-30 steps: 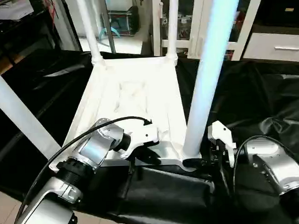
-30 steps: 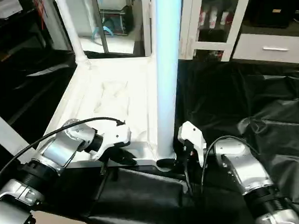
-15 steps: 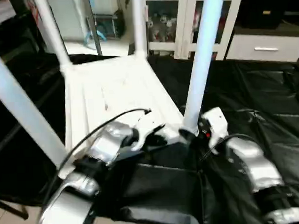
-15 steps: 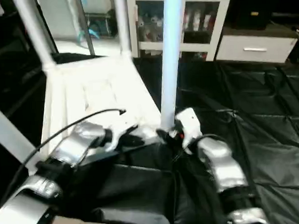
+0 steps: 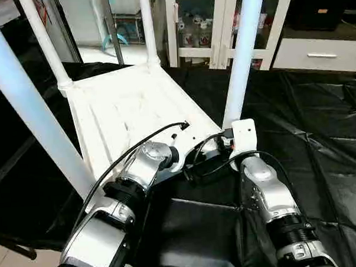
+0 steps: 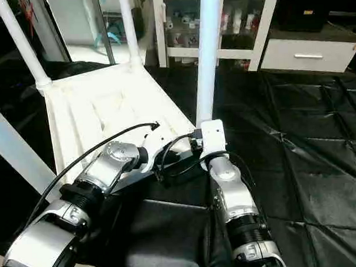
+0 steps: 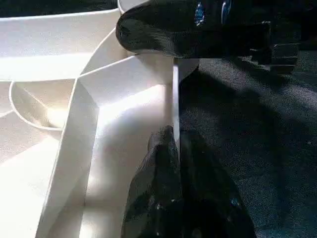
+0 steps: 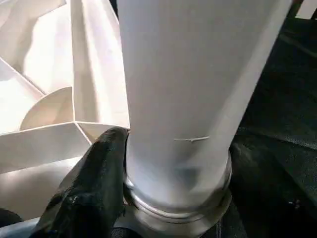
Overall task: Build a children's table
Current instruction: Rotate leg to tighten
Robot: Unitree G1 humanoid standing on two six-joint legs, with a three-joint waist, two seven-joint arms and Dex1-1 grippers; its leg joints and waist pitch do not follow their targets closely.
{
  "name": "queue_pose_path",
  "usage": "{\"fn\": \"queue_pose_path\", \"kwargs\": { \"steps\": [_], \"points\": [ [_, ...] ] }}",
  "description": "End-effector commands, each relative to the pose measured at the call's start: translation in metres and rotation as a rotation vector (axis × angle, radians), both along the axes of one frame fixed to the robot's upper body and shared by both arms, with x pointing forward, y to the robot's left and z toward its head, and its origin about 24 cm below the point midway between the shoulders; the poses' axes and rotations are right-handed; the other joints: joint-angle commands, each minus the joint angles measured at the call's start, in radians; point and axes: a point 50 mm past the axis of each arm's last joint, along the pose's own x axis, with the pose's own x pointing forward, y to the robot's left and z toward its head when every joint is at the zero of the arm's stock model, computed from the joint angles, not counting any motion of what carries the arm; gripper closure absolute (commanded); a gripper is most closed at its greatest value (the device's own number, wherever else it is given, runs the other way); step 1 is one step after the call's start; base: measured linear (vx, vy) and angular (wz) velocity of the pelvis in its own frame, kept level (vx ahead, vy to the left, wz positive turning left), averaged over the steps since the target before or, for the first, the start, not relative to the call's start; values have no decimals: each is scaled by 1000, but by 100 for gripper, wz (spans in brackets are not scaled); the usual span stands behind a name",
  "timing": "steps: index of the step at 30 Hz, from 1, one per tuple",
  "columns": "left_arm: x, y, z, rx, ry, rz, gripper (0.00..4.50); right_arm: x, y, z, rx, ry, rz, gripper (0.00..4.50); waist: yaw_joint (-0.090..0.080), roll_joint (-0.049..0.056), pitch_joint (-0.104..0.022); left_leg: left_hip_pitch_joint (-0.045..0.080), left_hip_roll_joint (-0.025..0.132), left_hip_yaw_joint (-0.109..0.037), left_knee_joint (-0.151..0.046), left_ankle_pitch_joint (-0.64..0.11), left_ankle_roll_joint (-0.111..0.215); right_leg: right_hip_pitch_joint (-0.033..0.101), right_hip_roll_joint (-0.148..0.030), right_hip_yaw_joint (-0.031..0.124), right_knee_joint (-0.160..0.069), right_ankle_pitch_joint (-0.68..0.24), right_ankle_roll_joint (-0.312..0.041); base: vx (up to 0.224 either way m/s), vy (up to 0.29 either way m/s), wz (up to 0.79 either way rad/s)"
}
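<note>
The children's table (image 5: 129,106) lay upside down on the black sheet (image 5: 319,127), its ribbed underside facing up; all four legs stood upright in the corner sockets, so the assembly looked nearly complete; what remained, by my judgement, was tightening the near right leg (image 5: 241,60) and turning the table over. The left gripper (image 7: 176,163) was clenched on the thin near rim of the top, steadying it; the right gripper (image 8: 176,178) straddled the base of the near right leg, its fingers (image 8: 94,183) against the tube just above the socket.
</note>
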Motion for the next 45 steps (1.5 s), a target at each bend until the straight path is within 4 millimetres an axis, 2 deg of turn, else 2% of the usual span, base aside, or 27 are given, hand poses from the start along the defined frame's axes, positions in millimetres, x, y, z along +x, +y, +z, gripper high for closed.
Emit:
{"fn": "queue_pose_path", "kwargs": {
  "steps": [1,2,3,7,8,10,13,15,16,17,18,19,20,21,22,23,24,26,27,28,29,30,33,36,41,44,45],
  "points": [
    [-14,8,-31,86,103,-2,450,0,0,0,-77,-3,5,185,3,-13,-35,-12,36,-11,-73,-214,32,38,-55,41,-73,-243,-176,0,0,0],
    [-14,8,-31,86,101,0,450,0,0,1,-67,-7,13,185,3,-14,-35,-11,37,-11,-73,-213,31,38,-55,42,-73,-235,-177,0,0,0],
    [-15,9,-33,89,105,-4,450,-2,-5,3,-23,-23,-14,129,2,-20,-35,-13,36,-10,-72,-211,33,38,-55,42,-73,-234,-177,0,0,0],
    [-15,8,-32,84,110,-13,450,-7,-15,8,-35,-47,-2,113,11,-18,-37,-11,39,-10,-70,-171,40,40,-55,43,-66,-180,-181,0,0,0],
    [-16,8,-32,84,107,-25,450,-9,-20,11,-20,-53,3,84,13,-22,-37,-11,39,-9,-68,-156,44,40,-55,43,-63,-151,-187,0,0,0],
    [-16,9,-32,88,107,-38,450,-13,-22,14,6,-51,76,84,22,-22,-37,-12,40,-9,-66,-146,56,43,-56,43,-60,-117,-194,0,0,0],
    [-18,11,-33,90,109,-69,450,-39,-24,22,126,-16,436,84,32,-25,-35,-12,44,-10,-63,-158,84,52,-55,44,-59,-81,-190,0,0,0],
    [-19,12,-33,87,110,-87,450,-48,-28,25,140,-11,520,84,34,-25,-34,-17,44,-10,-61,-148,106,52,-59,43,-58,-64,-203,0,0,0],
    [-19,12,-33,87,110,-87,450,-48,-28,25,140,-11,520,84,34,-27,-35,-17,45,-11,-60,-146,104,53,-61,43,-57,-72,-205,0,0,0],
    [-22,15,-35,86,129,-129,450,-71,-55,23,64,35,664,84,33,-38,-32,-17,46,-9,-62,-164,102,51,-61,42,-65,-120,-206,0,0,0],
    [-26,16,-36,71,138,-184,450,-86,-79,21,19,100,738,84,42,-40,-30,-12,51,-9,-59,-179,106,51,-64,46,-67,-158,-201,0,0,0],
    [-26,16,-36,71,138,-184,450,-86,-79,21,19,100,738,84,52,-40,-28,-12,54,-8,-61,-189,115,51,-67,49,-70,-191,-200,0,0,0],
    [-27,17,-35,62,136,-208,450,-89,-85,21,13,117,747,84,52,-40,-28,-12,54,-8,-61,-189,115,51,-67,49,-70,-191,-200,0,0,0],
    [-27,17,-35,62,136,-208,450,-89,-85,21,13,117,747,84,53,-40,-28,-14,49,-7,-63,-195,111,45,-65,46,-73,-241,-193,0,0,0],
    [-28,17,-34,57,133,-222,450,-91,-88,22,11,124,750,84,51,-41,-27,-18,48,-11,-65,-201,103,47,-66,43,-75,-281,-181,0,0,0],
    [-32,16,-33,31,141,-280,450,-86,-96,24,-29,100,702,84,50,-36,-27,-16,50,-13,-66,-202,96,45,-68,43,-77,-298,-176,0,0,0],
    [-39,14,-31,-16,160,-372,450,-78,-104,29,-43,70,637,84,44,-44,-28,-14,50,-13,-67,-202,90,43,-69,43,-78,-310,-175,0,0,0],
    [-45,12,-29,-48,173,-440,450,-73,-109,33,-49,49,593,84,39,-43,-29,-14,50,-10,-66,-188,88,39,-65,44,-77,-295,-185,0,0,0],
    [-49,12,-28,-58,178,-493,450,-71,-114,35,-39,40,567,84,42,-45,-31,-5,51,-7,-62,-168,93,34,-61,45,-70,-234,-206,0,0,0],
    [-51,11,-27,-59,179,-517,450,-70,-115,37,-24,42,564,84,44,-42,-32,-4,51,-5,-60,-161,98,33,-61,45,-67,-216,-214,0,0,0],
    [-51,11,-27,-59,179,-517,450,-70,-115,37,-24,42,564,84,55,-38,-36,2,53,-1,-55,-139,108,31,-61,47,-60,-166,-228,0,0,0],
    [-54,12,-28,-48,182,-550,450,-71,-116,37,-20,50,572,84,63,-40,-37,6,55,2,-51,-112,119,30,-60,47,-51,-102,-247,0,0,0],
    [-60,13,-28,-55,201,-609,450,-72,-117,35,-20,62,572,84,71,-38,-40,-6,54,2,-46,-70,133,41,-61,43,-39,-31,-249,0,0,0],
    [-63,14,-27,-61,206,-643,450,-72,-117,33,-17,66,571,84,76,-38,-39,-4,53,4,-46,-84,129,41,-62,43,-42,-56,-244,0,0,0],
    [-68,21,-28,-48,252,-695,450,-78,-110,26,-5,96,628,84,79,-33,-37,-3,56,6,-53,-143,94,39,-62,43,-51,-149,-220,0,0,0],
    [-68,26,-27,-48,266,-703,450,-80,-114,25,-25,106,614,84,77,-37,-36,-7,54,6,-54,-146,87,42,-62,43,-51,-160,-207,0,0,0],
    [-68,30,-26,-53,277,-706,450,-78,-118,24,-41,103,578,84,77,-35,-37,-5,54,6,-54,-143,84,41,-63,43,-52,-165,-203,0,0,0]
  ]
}}
